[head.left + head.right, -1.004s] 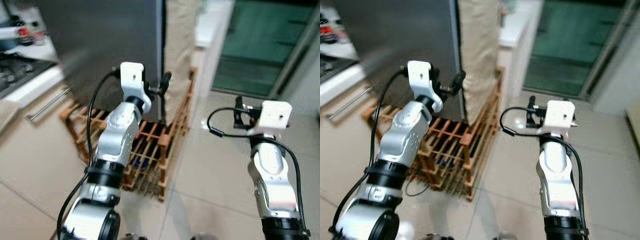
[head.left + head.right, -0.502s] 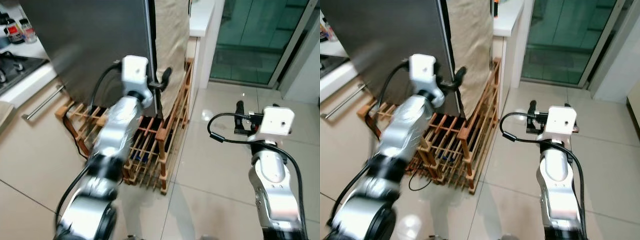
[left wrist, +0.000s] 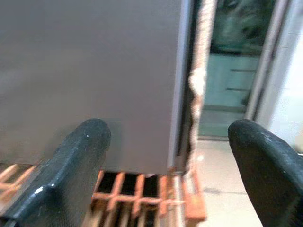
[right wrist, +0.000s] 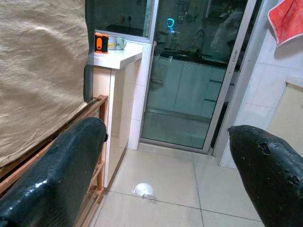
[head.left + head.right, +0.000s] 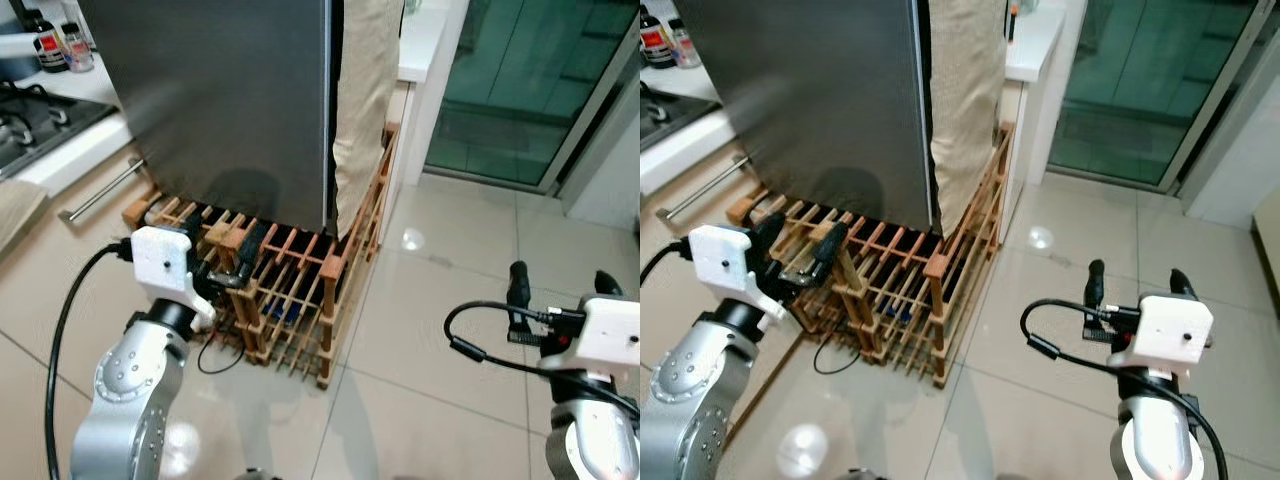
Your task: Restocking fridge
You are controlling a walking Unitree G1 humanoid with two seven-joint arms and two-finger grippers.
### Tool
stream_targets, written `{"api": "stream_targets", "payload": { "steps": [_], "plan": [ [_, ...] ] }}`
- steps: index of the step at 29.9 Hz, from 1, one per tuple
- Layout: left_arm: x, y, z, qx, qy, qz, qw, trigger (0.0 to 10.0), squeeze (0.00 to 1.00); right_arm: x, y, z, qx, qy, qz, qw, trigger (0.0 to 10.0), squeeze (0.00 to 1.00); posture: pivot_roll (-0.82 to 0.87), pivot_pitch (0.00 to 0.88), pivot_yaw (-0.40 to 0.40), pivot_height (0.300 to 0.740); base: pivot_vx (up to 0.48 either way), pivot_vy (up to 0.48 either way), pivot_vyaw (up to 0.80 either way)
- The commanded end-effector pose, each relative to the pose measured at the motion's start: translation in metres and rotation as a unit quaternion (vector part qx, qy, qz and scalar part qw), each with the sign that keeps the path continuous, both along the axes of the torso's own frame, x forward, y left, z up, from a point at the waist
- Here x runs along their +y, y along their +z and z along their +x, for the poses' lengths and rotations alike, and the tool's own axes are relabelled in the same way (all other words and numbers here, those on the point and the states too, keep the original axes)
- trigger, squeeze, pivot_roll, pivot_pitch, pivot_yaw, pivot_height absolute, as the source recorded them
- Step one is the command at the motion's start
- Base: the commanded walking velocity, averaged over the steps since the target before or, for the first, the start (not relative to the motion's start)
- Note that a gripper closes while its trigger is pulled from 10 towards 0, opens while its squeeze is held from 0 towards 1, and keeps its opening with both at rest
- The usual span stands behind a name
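1. The fridge, its grey door closed, stands upright directly ahead of the left pincer, which hovers low over the wooden rack; this arm is nearer.
2. Left pincer fingers are spread apart and hold nothing.
3. Right pincer is likewise apart and empty, over the tiled floor facing the glass door.
4. A hob surface lies left.
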State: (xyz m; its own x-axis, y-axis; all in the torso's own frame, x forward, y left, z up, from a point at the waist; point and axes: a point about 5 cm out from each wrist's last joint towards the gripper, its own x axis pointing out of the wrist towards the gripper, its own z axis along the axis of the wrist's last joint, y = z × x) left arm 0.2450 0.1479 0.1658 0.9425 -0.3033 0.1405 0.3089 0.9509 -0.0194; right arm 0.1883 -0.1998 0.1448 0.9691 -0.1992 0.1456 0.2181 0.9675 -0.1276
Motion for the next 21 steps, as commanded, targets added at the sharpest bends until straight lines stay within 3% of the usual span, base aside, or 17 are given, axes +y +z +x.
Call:
{"api": "stream_targets", "payload": {
  "steps": [1, 5, 6, 12, 21],
  "plan": [
    [-0.007, 0.004, 0.006, 0.002, -0.005, 0.006, 1.0, 10.0, 1.0, 0.001, 0.002, 0.008, -0.001, -0.007, -0.006, 1.0, 10.0, 0.0, -0.14, 0.022, 0.032, 0.736, 0.0, 0.0, 0.0],
    [-0.013, 0.006, 0.014, 0.011, -0.019, -0.003, 1.0, 10.0, 1.0, 0.002, 0.005, 0.018, -0.002, -0.012, 0.003, 1.0, 10.0, 0.0, -0.15, 0.018, 0.039, 0.736, 0.0, 0.0, 0.0],
    [-0.013, 0.005, 0.014, 0.01, -0.014, 0.005, 1.0, 10.0, 0.0, 0.002, 0.004, 0.017, -0.001, -0.01, 0.003, 1.0, 10.0, 0.0, -0.16, 0.017, 0.041, 0.736, 0.0, 0.0, 0.0],
    [-0.005, -0.005, 0.01, 0.032, -0.009, 0.019, 0.999, 10.0, 0.0, 0.0, -0.003, 0.01, 0.013, -0.016, 0.002, 1.0, 10.0, 0.0, -0.16, 0.019, 0.039, 0.736, 0.0, 0.0, 0.0],
    [-0.019, 0.01, 0.018, 0.011, -0.026, -0.001, 1.0, 10.0, 0.0, -0.002, -0.005, 0.015, 0.016, -0.014, -0.002, 1.0, 10.0, 0.0, -0.17, 0.023, 0.045, 0.736, 0.48, 0.0, 0.0]
  ]
}}
